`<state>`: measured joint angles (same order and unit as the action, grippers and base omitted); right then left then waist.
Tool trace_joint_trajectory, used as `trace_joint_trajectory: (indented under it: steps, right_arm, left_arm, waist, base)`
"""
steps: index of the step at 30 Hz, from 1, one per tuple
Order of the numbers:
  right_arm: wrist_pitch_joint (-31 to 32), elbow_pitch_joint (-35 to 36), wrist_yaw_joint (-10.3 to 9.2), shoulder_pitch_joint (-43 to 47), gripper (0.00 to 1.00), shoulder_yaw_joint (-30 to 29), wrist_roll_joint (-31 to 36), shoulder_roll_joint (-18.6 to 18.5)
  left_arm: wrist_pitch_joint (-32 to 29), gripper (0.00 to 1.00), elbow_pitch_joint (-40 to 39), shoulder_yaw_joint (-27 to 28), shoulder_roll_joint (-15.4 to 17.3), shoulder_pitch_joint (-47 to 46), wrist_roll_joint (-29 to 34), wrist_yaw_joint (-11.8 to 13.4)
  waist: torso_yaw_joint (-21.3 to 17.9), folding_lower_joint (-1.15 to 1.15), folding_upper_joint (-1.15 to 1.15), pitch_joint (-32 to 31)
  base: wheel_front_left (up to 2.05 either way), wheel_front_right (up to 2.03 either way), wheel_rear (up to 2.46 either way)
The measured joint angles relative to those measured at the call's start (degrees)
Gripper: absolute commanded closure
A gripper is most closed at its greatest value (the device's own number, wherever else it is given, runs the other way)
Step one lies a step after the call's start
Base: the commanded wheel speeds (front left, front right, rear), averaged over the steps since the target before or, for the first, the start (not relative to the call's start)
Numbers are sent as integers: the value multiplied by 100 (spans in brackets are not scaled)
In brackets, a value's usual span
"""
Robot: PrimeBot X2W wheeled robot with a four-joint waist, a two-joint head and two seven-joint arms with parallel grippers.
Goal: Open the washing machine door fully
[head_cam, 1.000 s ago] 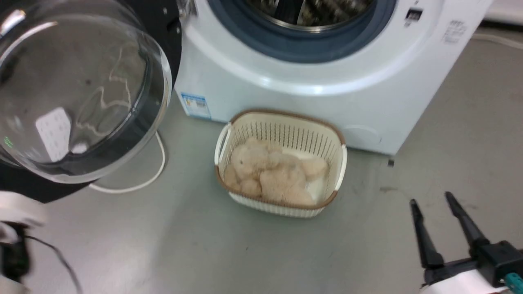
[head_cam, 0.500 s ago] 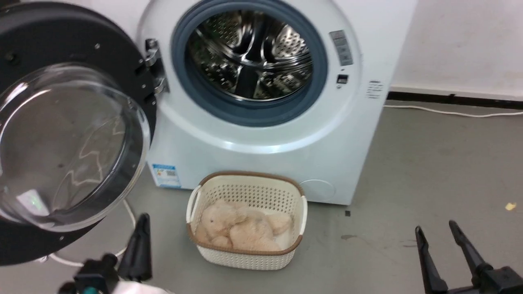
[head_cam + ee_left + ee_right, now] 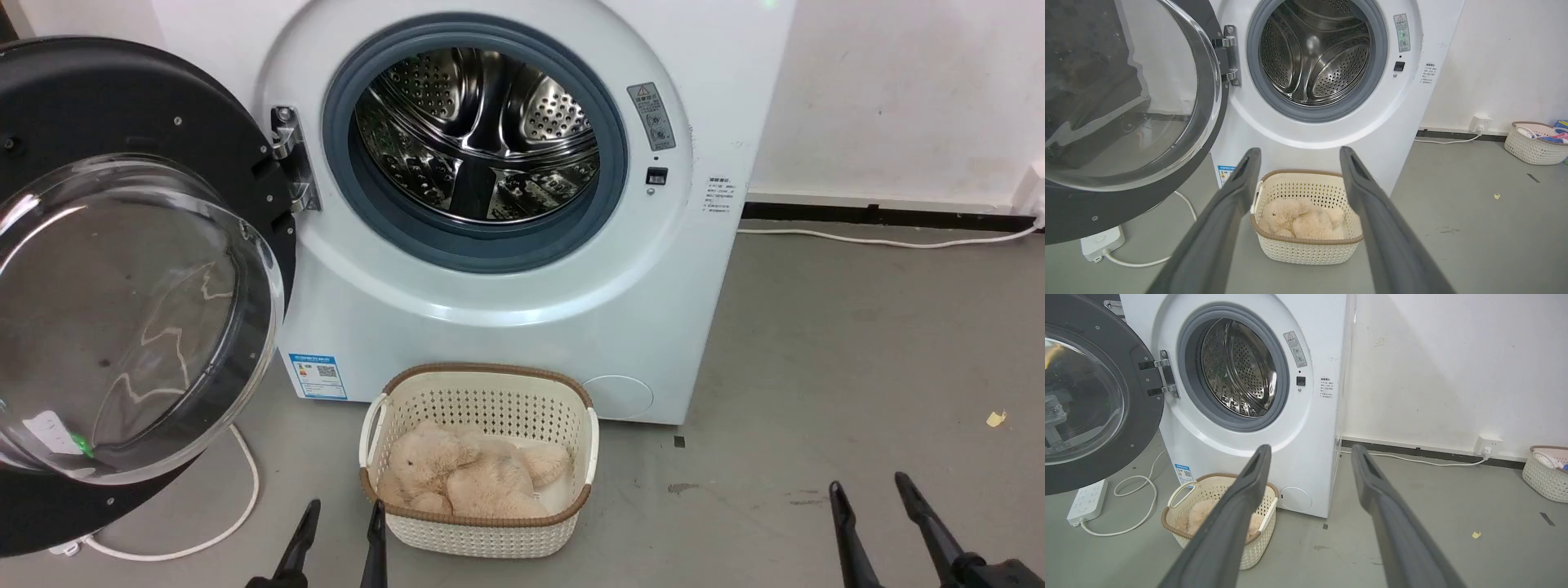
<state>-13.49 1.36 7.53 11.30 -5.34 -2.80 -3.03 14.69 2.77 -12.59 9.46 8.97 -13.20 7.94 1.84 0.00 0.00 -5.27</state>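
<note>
Left tool point(image 3: 344, 513): fingers spread wide, nothing between them, low at the near edge of the head view. Right tool point(image 3: 867, 483): likewise spread and empty, well off to the right over bare floor point(image 3: 816, 367).

Just beyond the left tool: a cream basket point(image 3: 478, 541) with a beige plush toy point(image 3: 465, 474) lying in it. It stands on the floor against the foot of the washing machine point(image 3: 506, 327).

The washing machine door point(image 3: 98, 98) is swung out on its hinge point(image 3: 290, 163) to the robot's left, inner side and glass bowl facing the camera, well clear of the drum point(image 3: 478, 139), which is fully exposed.

Judgement: the door looks at or near its stop and the task is close to done.
- If more swing is wanted, push on the black ring near the free edge, not on the glass bowl.
- Push slowly and stop on resistance so the hinge is not strained.
- Keep the fingers above the basket rim.
- A power strip point(image 3: 1086, 500) and its white cable point(image 3: 245, 490) lie on the floor under the door; avoid dragging anything across them.

Room:
- The floor is grey and smooth, with a few scuffs and small scraps.
- The white wall point(image 3: 898, 98) has a dark skirting.
- A wall socket point(image 3: 1488, 443) sits low on the wall.
- A second basket point(image 3: 1533, 143) stands far right by the wall.
</note>
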Motion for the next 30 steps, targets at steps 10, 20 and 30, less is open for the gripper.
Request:
trace_joint_trajectory:
  steps: [10, 20, 30]
  right_arm:
    - [-49, -109, 0, -1, 0, 57, -41, 1]
    - [-46, -143, 0, -3, 100, 55, -41, 0]
    - [57, -142, 0, -19, 100, 86, -30, 0]
  left_arm:
    - [0, 0, 149, 18, 13, 26, -3, -3]
    - [-4, 100, 159, 43, -5, 24, -100, -31]
    - [-114, 100, 144, 121, -29, 13, -37, -58]
  waist:
    - [10, 0, 0, -34]
    - [26, 0, 0, -25]
    - [9, 0, 0, 19]
  base:
    - [0, 0, 0]
    - [0, 0, 0]
    - [0, 0, 0]
